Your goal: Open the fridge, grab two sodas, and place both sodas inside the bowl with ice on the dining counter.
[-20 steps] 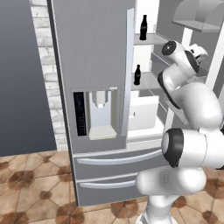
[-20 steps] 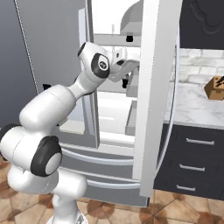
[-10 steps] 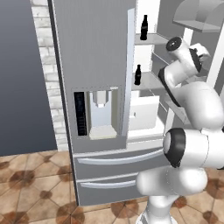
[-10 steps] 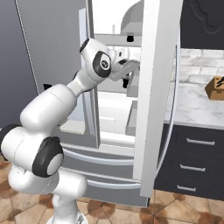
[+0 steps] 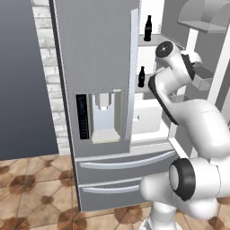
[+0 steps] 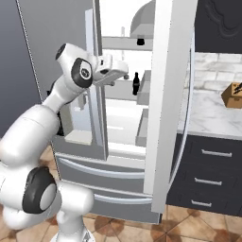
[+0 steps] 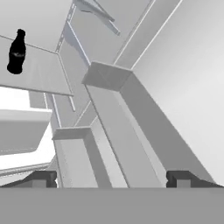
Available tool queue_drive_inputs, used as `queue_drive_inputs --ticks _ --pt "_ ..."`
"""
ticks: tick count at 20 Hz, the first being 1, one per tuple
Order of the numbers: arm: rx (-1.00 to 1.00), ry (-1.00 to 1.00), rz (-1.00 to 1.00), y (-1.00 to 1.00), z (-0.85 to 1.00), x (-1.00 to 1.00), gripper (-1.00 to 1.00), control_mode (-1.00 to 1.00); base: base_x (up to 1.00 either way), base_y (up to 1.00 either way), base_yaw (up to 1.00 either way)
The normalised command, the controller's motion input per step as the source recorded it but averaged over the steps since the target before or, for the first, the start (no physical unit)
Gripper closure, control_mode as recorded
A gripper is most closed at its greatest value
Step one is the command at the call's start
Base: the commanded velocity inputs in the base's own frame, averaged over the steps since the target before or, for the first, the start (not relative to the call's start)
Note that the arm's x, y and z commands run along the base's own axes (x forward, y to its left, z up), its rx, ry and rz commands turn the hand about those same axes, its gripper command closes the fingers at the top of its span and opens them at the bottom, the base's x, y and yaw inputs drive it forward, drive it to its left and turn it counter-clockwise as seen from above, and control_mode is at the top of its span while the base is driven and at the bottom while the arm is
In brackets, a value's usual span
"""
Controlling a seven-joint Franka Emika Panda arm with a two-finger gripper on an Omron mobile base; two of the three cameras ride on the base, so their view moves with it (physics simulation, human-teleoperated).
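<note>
Since a second ago the hand has pulled back a little out of the fridge [image 5: 96,67] and the forearm has swung toward the closed left door; nothing else has shifted. Nearest, the gripper [image 7: 111,178] stands with its jaws spread wide and nothing between them, facing the grey door bins [image 7: 111,113] of the open right door [image 6: 165,94]. At about 10 o'clock in the hand view, one soda [image 7: 16,51] stands upright on a grey shelf [image 7: 37,72], well apart from the fingertips. From the left base view, this lower bottle [image 5: 141,77] sits up and to the left of the arm's elbow, and the second soda [image 5: 148,28] stands on the shelf above. Farthest, at 3 o'clock in the right base view, a marble-look counter [image 6: 212,116] tops dark cabinets [image 6: 208,175].
</note>
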Motion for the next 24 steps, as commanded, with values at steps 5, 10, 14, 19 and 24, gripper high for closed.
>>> queue_drive_inputs --ticks 5,10,14,19,24 --pt "0.14 -0.08 0.06 0.97 -0.01 -0.21 -1.0 -1.0 0.0 0.0 0.0" --pt "0.29 -0.03 0.19 0.68 -0.01 -0.04 -1.0 -1.0 0.0 0.0 0.0" --pt "0.29 -0.03 0.23 0.48 0.0 0.18 -1.0 -1.0 0.0 0.0 0.0" --pt "0.21 -0.09 0.16 0.35 0.0 0.33 -1.0 -1.0 0.0 0.0 0.0" --pt "0.13 -0.15 0.13 0.11 0.0 0.34 -1.0 -1.0 0.0 0.0 0.0"
